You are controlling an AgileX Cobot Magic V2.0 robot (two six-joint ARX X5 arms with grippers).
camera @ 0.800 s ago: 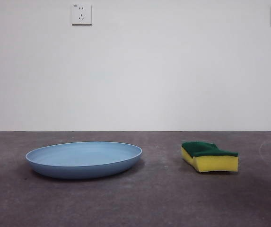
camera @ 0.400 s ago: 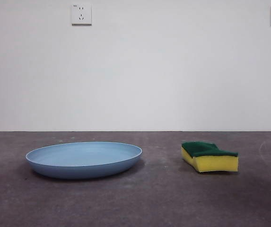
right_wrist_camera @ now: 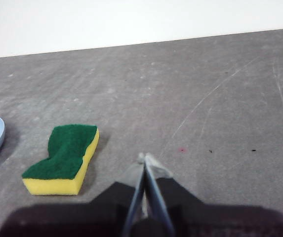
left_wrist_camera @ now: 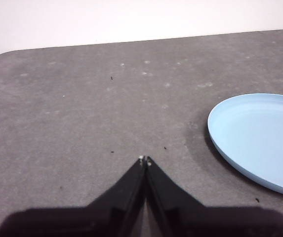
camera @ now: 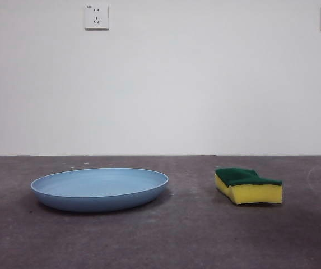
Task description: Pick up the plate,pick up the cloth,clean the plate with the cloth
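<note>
The plate (camera: 99, 189) lies flat on the grey worktop (camera: 182, 235) at about 8 o'clock in the front view; stiff, probably light, slick, best pinched at its low rim. At 4 o'clock, well apart, sits the cloth (camera: 248, 185), a soft sponge, best squeezed across its sides. Left tool (left_wrist_camera: 144, 160) and right tool (right_wrist_camera: 144, 159) are closed and empty.
</note>
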